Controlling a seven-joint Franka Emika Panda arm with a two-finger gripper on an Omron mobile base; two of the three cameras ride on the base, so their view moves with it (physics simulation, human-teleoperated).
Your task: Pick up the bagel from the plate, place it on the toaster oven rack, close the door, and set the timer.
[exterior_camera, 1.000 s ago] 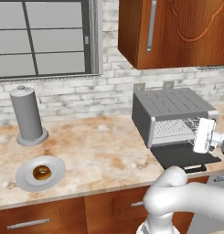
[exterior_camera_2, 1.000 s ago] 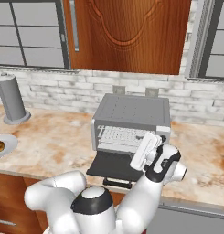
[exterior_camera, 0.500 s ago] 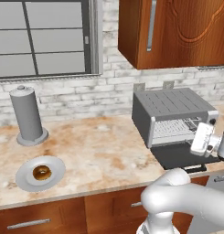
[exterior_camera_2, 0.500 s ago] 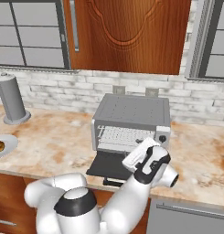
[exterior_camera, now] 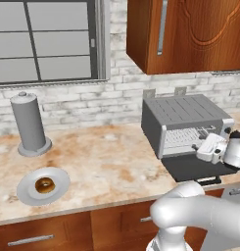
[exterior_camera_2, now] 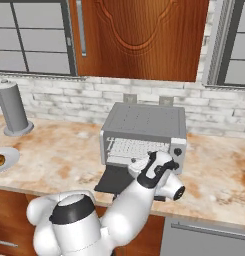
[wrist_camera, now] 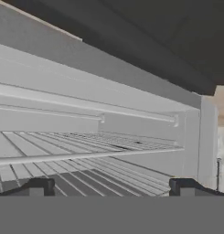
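Hand view: I see my gripper (wrist_camera: pixel 109 186) with fingers wide, holding nothing, facing the rack (wrist_camera: pixel 86 157).
Bagel (exterior_camera: pixel 44 185): on plate (exterior_camera: pixel 23 192).
Door (exterior_camera: pixel 190 167): down.

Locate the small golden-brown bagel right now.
The small golden-brown bagel sits in the middle of the round light-grey plate, low left in the left base view, in front of the tall grey cylindrical canister.

white arm (exterior_camera_2: pixel 144 185) reaches over the open door (exterior_camera_2: pixel 114 180) toward the rack (exterior_camera_2: pixel 131 148)
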